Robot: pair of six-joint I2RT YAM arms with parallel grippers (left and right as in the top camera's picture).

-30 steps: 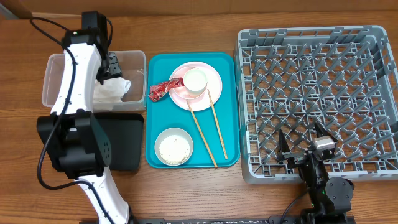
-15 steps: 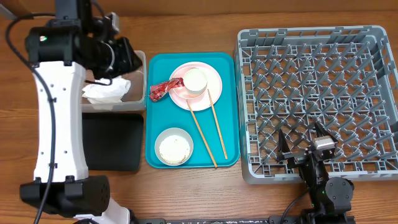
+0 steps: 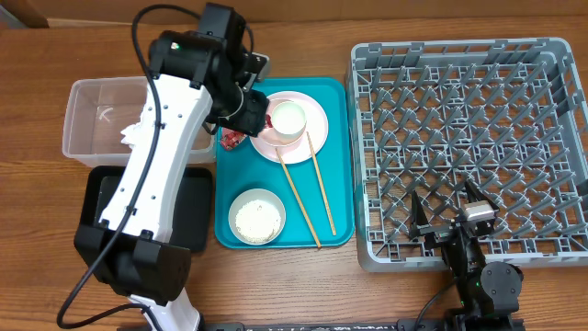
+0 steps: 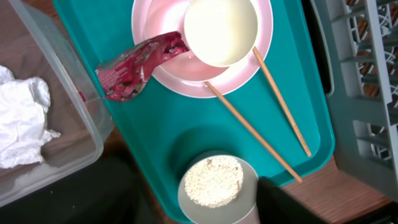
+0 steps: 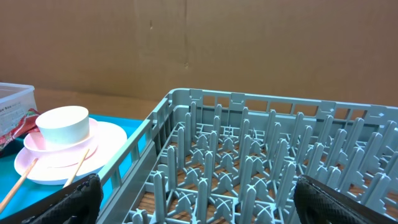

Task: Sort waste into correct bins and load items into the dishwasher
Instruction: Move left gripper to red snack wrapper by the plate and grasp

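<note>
My left gripper (image 3: 242,112) is open and empty, hovering over the crumpled red wrapper (image 3: 231,138) (image 4: 134,62) at the teal tray's left side. The white tissue (image 3: 131,134) (image 4: 22,121) lies in the clear tub (image 3: 87,101). The black tray (image 3: 188,216) sits in front of the tub. The small white cup (image 3: 289,118) (image 4: 221,28) stands on the pink plate (image 3: 312,138) (image 4: 205,84). Two chopsticks (image 3: 300,195) (image 4: 249,127) lie beside a pale bowl of rice (image 3: 257,217) (image 4: 214,183). My right gripper (image 3: 452,219) (image 5: 214,199) is open over the grey dish rack's (image 3: 469,119) near edge. No white plate is in view.
The teal serving tray (image 3: 230,234) lies between the bins and the dish rack. The left arm's white link (image 3: 156,165) stretches across the tub and black tray. Wooden tabletop (image 3: 303,285) shows along the front edge.
My left arm has swung right from the clear tub to above the teal tray's left side. The tissue stays in the tub. The right arm has not moved.
</note>
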